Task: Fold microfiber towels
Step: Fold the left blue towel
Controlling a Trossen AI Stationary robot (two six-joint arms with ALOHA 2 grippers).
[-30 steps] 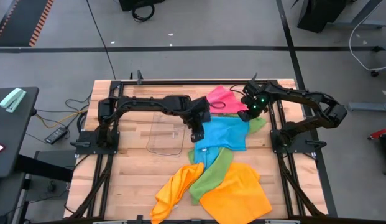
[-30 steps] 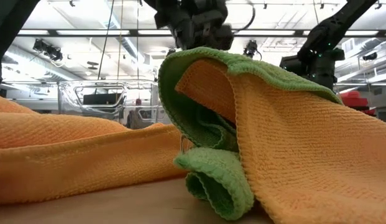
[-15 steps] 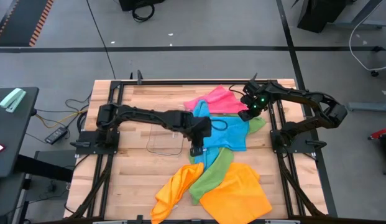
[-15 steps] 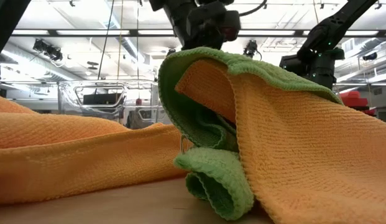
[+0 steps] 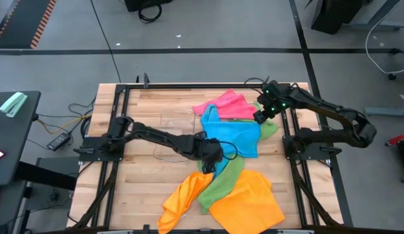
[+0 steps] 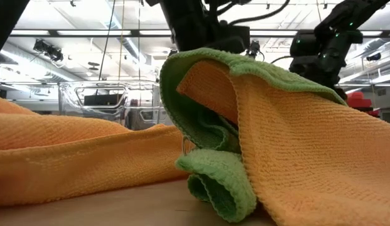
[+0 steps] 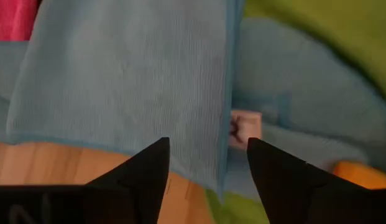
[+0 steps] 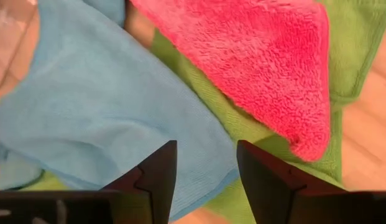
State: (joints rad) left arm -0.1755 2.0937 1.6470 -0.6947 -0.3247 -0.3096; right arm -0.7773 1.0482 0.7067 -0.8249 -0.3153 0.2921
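We work over a pale wooden table (image 5: pixel 140 195) inside a black frame, on a grey concrete floor, and the low view looks past the cloth into a room with ceiling lights. On the table the microfiber towels lie in a loose heap toward the right arm's half: the blue towel (image 5: pixel 234 138) sits in the middle and overlaps a green towel (image 5: pixel 226 180), the pink towel (image 5: pixel 226 105) lies at the far edge, touching the blue one, and two orange towels (image 5: pixel 244 205) spread at the near edge. A clear plastic tray (image 5: pixel 173 138) rests just beside the blue towel on the left arm's side. What the next move turns on, we judge, is that the blue towel lies between our two grippers, its long axis running roughly from one to the other. The left gripper (image 5: pixel 212 155) is at the towel's near corner, on the tray side; its fingers (image 7: pixel 143 171) stand apart with the blue edge showing beyond them and nothing clamped. The right gripper (image 5: pixel 260 116) hangs over the opposite far corner, where blue, green and pink meet, its fingers (image 8: pixel 152 168) likewise parted and empty. Each arm is nearer its own corner.
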